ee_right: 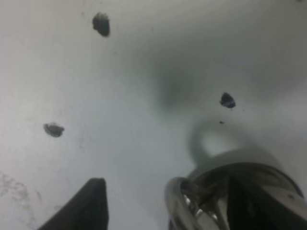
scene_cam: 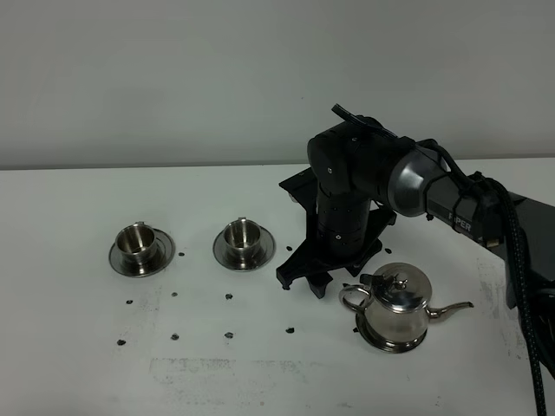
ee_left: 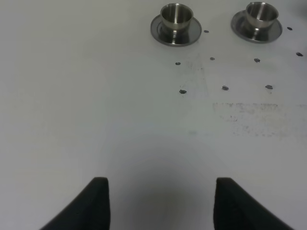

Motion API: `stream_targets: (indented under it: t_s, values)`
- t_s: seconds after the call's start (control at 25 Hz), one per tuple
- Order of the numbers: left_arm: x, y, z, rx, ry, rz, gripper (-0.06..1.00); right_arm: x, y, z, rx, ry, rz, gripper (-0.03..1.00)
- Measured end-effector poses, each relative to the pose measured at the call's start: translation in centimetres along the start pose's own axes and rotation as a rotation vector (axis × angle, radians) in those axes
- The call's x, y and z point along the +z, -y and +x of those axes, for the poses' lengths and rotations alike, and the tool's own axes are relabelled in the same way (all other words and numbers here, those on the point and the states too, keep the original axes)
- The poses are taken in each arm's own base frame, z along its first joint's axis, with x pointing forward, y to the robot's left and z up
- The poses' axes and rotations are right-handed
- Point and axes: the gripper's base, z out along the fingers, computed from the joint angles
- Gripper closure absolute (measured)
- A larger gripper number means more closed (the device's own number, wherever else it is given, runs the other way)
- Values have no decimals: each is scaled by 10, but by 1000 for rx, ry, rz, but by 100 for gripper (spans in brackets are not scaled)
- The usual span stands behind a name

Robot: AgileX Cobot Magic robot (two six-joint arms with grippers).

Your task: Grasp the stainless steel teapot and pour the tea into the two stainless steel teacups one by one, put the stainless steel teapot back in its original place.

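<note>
White counter [scene_cam: 260, 381], high view: we record the stainless steel teapot [scene_cam: 397, 314] on its saucer [scene_cam: 384, 345], right gripper [scene_cam: 305, 282] just beside. Left wrist view: left gripper [ee_left: 160, 184] spread over bare counter, left teacup [ee_left: 176, 17] and middle teacup [ee_left: 262, 14] beyond. Right wrist view: jaws apart, teapot handle between them.

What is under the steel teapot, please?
A round steel saucer. Only its rim shows around the base of the teapot; the pot covers its middle, so that part cannot be seen.

High camera overlooks table [scene_cam: 69, 373] (left wrist shares cups [ee_left: 176, 17]).
</note>
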Motion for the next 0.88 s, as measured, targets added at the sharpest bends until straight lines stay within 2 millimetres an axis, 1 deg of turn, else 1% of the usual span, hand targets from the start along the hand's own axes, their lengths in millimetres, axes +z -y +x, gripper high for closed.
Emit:
stream_targets:
  t_s: [0.6,0.76,0.88]
  values:
    - [0,0,0,0,0,0,41,0,-8,0,18,1,-60,42]
    - [0,0,0,0,0,0,41,-1,-15,0,25,1,-96,42]
    - [0,0,0,0,0,0,41,-1,-17,0,22,0,-90,42]
